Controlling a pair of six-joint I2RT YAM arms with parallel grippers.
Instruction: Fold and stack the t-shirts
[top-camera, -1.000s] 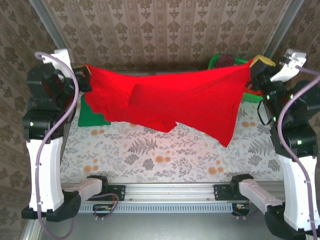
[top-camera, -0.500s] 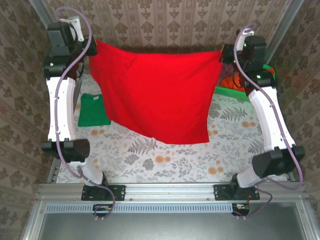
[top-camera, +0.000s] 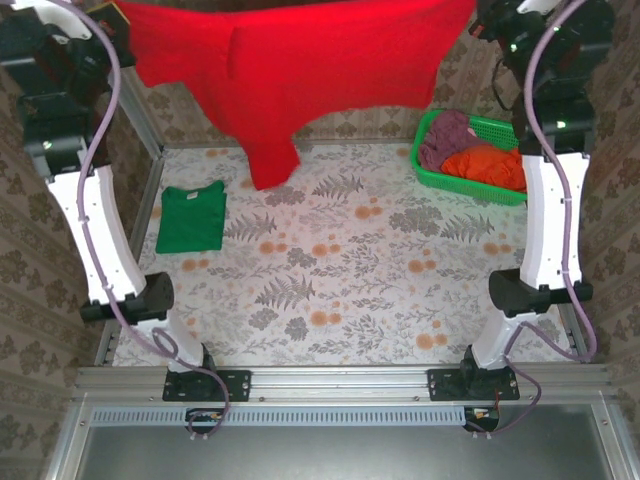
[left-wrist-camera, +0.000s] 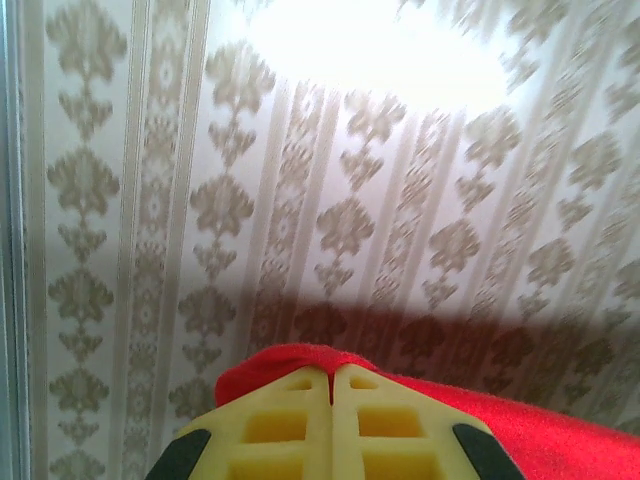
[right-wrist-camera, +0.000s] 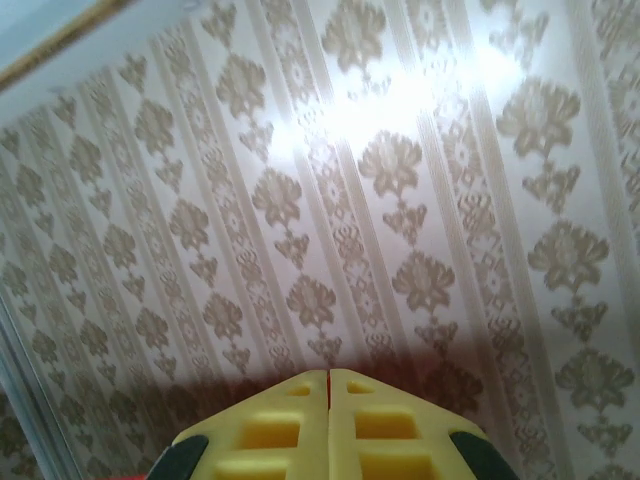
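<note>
Top view: a red shirt (top-camera: 290, 60) is held high in the air, stretched between the left gripper (top-camera: 112, 14) and the right gripper (top-camera: 478, 18), with one corner pinched by each. A loose flap is seen hanging above the table (top-camera: 350, 270). A green shirt (top-camera: 192, 217) is laid folded on the table's left side. A basket (top-camera: 497, 128) of clothes is set at the far right.

Left wrist view: the yellow fingers (left-wrist-camera: 280, 430) are pressed together, with red cloth bunched just behind them, against a patterned wall (left-wrist-camera: 350, 230).

Right wrist view: the yellow fingers (right-wrist-camera: 280, 435) are pressed together, seen against the same wall pattern.
</note>
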